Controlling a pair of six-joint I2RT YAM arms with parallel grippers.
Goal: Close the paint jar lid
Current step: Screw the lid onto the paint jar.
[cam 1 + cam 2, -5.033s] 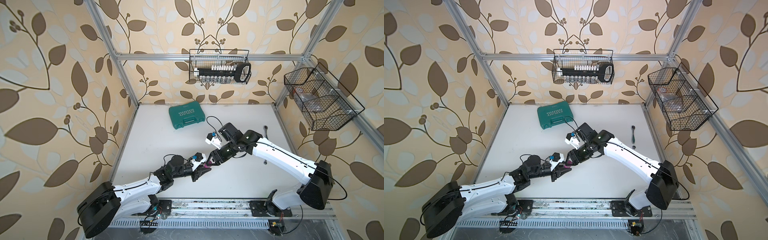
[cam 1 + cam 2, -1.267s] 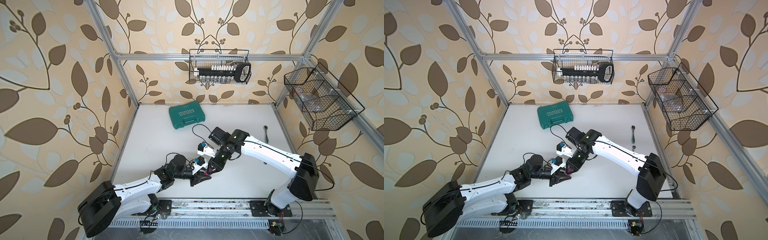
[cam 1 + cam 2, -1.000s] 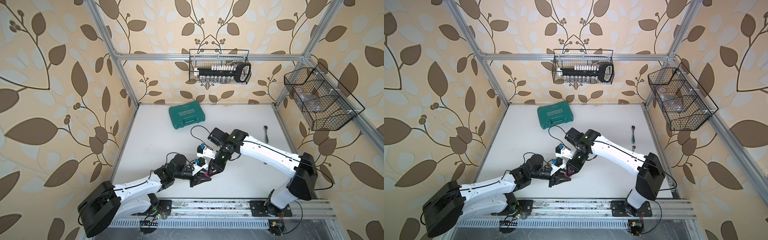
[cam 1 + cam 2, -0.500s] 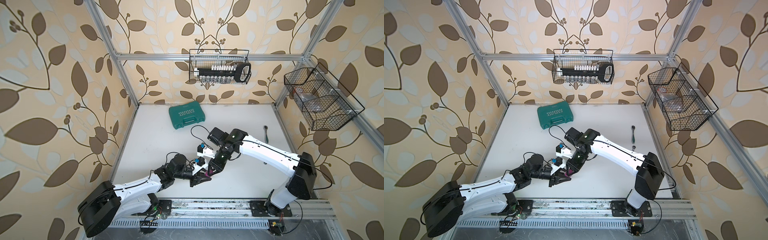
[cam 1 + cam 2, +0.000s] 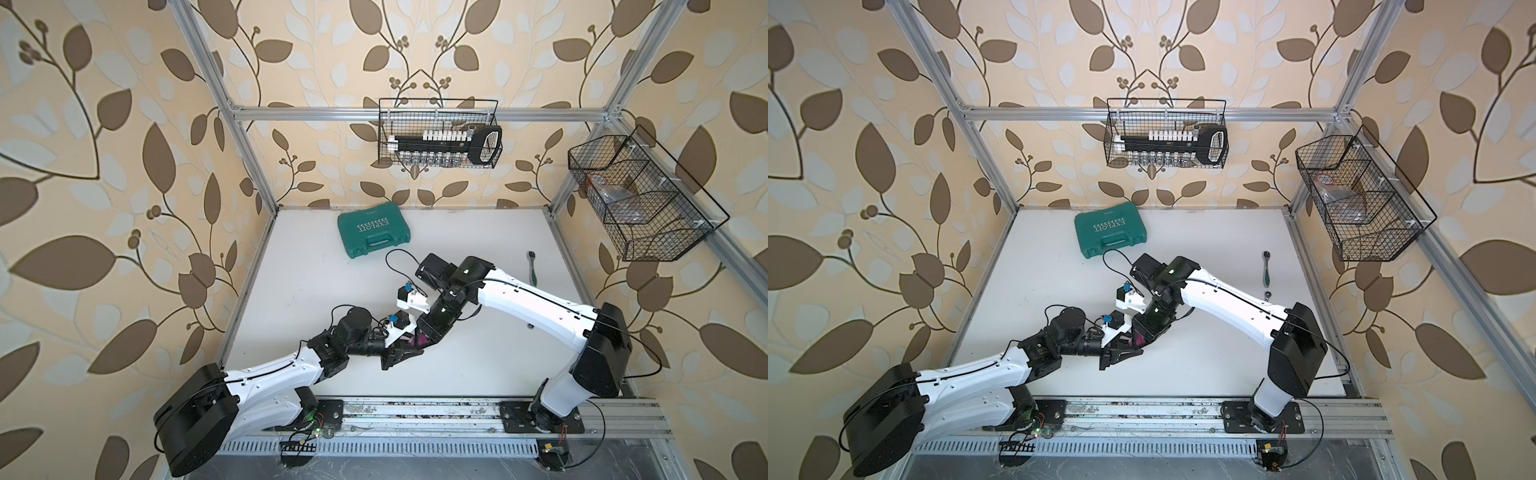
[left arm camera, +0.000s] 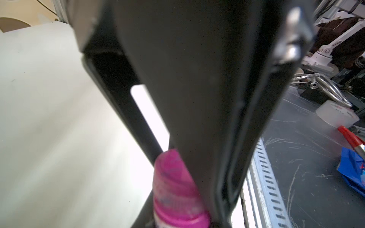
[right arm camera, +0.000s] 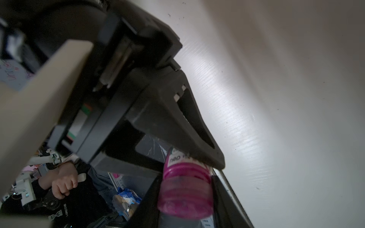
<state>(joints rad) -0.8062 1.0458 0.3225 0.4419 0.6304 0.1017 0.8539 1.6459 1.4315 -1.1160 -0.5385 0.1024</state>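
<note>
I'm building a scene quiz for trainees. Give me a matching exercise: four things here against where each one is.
Things:
1 paint jar
2 green tool case
3 ratchet
4 wire basket of sockets

Places:
A hung on the back wall
B clamped in the left pincer
C by the table's right edge
D near the table's far edge

Pairs: 1-B; 2-D; 3-C; 4-A

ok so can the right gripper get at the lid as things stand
Likely yes. The left gripper grips the paint jar by its body, so the lid at its mouth end sticks out free, and the fingers of the right gripper flank it. Whether they touch it is unclear.
</note>
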